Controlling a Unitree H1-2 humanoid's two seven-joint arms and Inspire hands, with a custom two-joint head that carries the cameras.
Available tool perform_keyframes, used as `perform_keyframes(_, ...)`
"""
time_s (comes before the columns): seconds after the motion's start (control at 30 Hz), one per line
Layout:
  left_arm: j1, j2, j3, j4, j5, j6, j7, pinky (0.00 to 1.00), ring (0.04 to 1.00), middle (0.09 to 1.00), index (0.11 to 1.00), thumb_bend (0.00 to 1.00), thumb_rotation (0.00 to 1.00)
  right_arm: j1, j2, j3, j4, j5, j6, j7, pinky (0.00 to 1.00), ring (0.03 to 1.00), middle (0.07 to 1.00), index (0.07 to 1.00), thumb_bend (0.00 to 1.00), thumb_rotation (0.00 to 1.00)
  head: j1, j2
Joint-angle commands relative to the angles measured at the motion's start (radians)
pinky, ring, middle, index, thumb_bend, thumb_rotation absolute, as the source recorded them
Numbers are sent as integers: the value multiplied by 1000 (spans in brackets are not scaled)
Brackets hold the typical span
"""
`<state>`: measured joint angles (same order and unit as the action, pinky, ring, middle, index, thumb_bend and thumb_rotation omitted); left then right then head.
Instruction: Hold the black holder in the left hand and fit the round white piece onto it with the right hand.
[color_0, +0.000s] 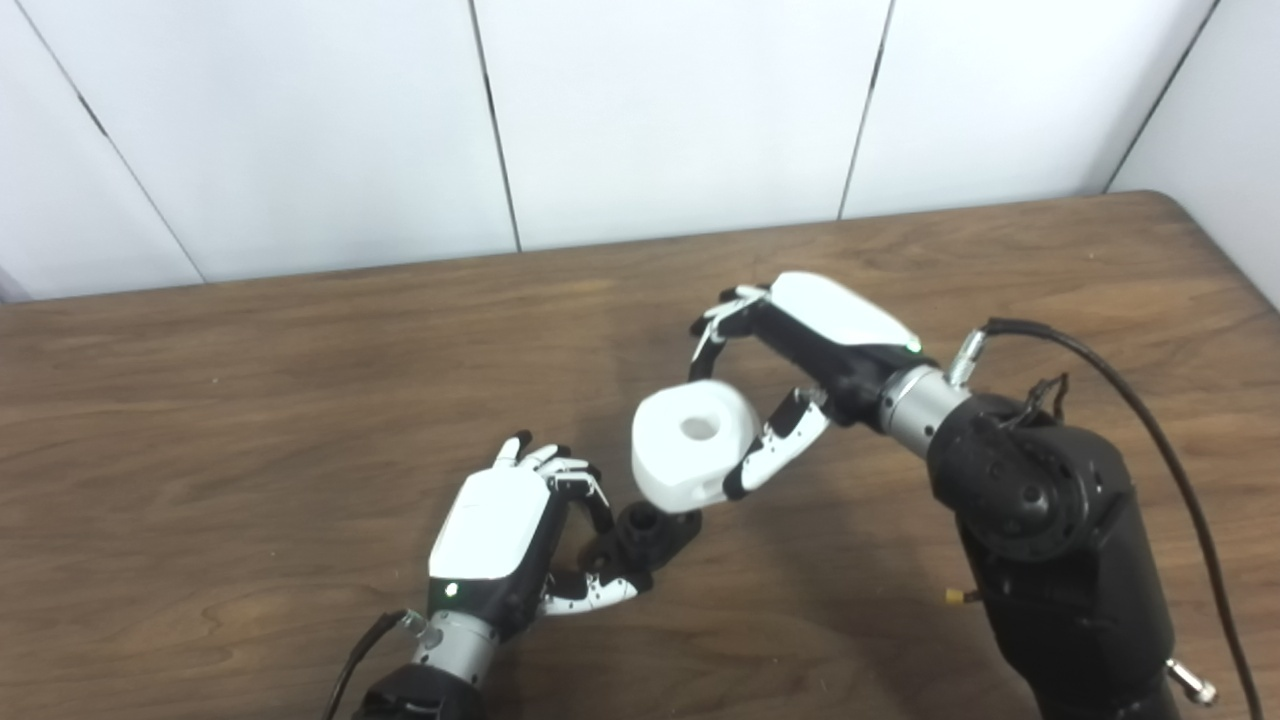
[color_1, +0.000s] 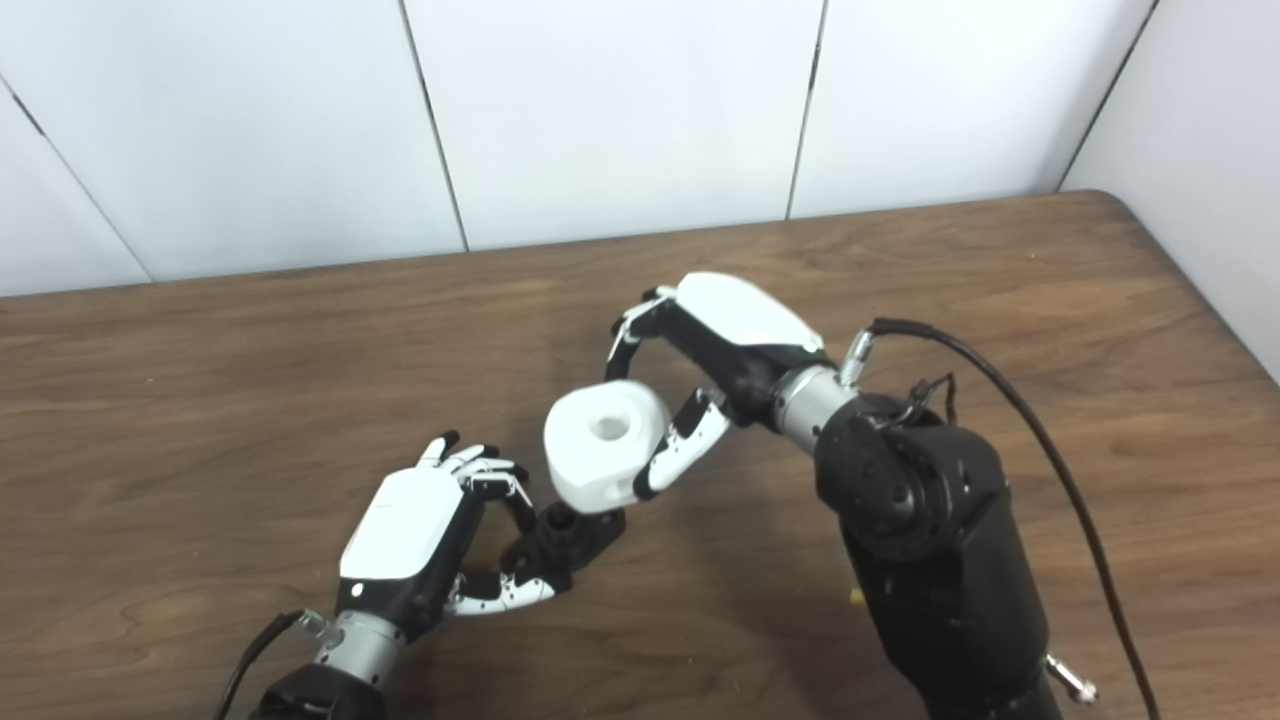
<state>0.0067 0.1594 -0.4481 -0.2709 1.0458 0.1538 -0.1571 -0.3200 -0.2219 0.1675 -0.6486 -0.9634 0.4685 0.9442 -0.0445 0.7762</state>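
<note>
The black holder sits low over the wooden table, pinched between the fingers and thumb of my left hand, its round post pointing up. The round white piece, a thick disc with a hole in its middle, hangs just above and to the right of the post, its lower edge close to the holder. My right hand is shut on the white piece, fingers over its far side and thumb on its near right side. In the right eye view the white piece overlaps the holder.
White wall panels stand behind the table's far edge. The table's right corner lies near the side wall. A black cable loops over my right forearm.
</note>
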Motion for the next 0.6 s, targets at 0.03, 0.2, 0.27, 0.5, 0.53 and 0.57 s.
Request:
perform_keyframes(0.03,-4,-8,-22,26,20,8,-37,1000,881,766,486,520,47,-28,20,2,-41,-7,-1,-2,1000,949,836,481,526,140,11,6)
perform_keyframes(0.2,-9,-16,-25,29,24,17,-42,1000,884,765,487,520,48,-28,30,-1,-42,1,-1,5,1000,948,837,481,526,141,36,13)
perform_keyframes(0.27,-11,-19,-28,32,26,23,-41,1000,883,764,487,520,48,-26,37,-5,-43,4,-1,5,1000,950,838,481,525,141,45,14)
perform_keyframes(0.5,-16,-19,-37,43,27,27,-35,1000,885,768,486,520,48,-25,60,-34,-64,2,1,30,1000,958,837,482,525,138,54,17)
perform_keyframes(0.53,-17,-19,-38,44,28,27,-34,1000,884,769,486,520,48,-26,63,-40,-66,2,1,35,1000,959,839,482,525,138,56,16)
perform_keyframes(0.57,-17,-19,-39,45,29,26,-32,1000,884,768,486,520,48,-26,65,-43,-67,3,1,38,1000,960,840,482,525,138,56,16)
